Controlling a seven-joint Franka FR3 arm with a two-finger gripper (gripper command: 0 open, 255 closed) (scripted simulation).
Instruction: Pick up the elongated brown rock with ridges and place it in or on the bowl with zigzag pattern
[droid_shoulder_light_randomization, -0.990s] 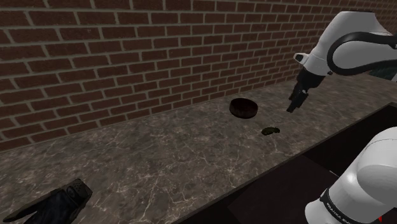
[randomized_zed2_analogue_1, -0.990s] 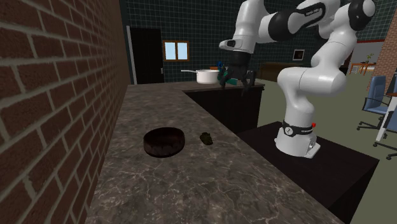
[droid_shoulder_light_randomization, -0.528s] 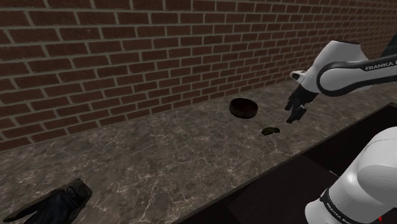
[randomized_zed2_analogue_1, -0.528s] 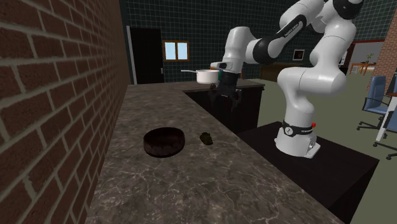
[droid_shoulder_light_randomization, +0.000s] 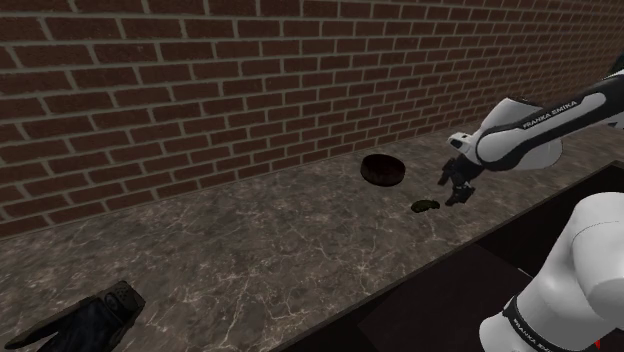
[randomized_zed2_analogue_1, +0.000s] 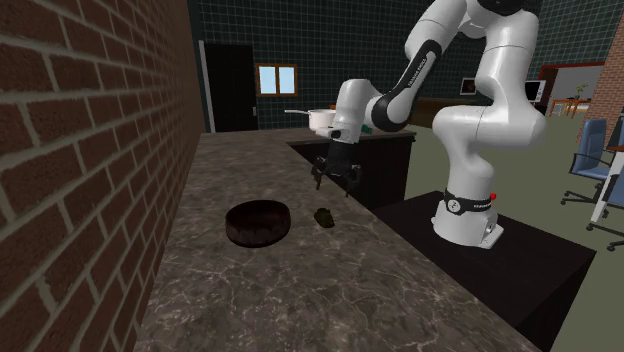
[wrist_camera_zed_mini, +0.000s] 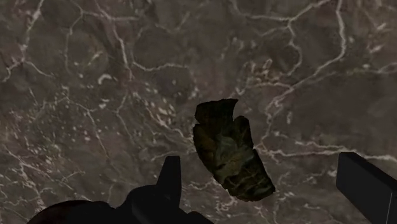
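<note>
In the shoulder view, the gripper (droid_shoulder_light_randomization: 455, 192) hovers just above the counter (droid_shoulder_light_randomization: 250, 250), a little to the right of the rock (droid_shoulder_light_randomization: 424, 206). The rock lies loose on the stone, near the dark bowl (droid_shoulder_light_randomization: 383, 170) but apart from it. A straight drop from here could put one finger on top of the rock rather than beside it. In the second exterior view, the claw (randomized_zed2_analogue_1: 333, 180) hangs above and slightly behind the rock (randomized_zed2_analogue_1: 324, 214), which sits between the bowl (randomized_zed2_analogue_1: 258, 222) and the counter's edge on the stand side. We judge that a sideways nudge could roll it toward that edge, or a low carry could knock the bowl's rim. We cannot make out any zigzag on the bowl, which reads plain dark brown. In the wrist view, the fingers (wrist_camera_zed_mini: 170, 178) stand spread wide with nothing between their pads. The olive-brown, ridged rock (wrist_camera_zed_mini: 232, 153) lies slanted on the marble, closer to one finger than to the other. If the claw closes like this, the nearer finger would probably touch first and twist or shove the rock. Its uneven ridges may also give the pads a poor seat, so it could slip out on the lift.
</note>
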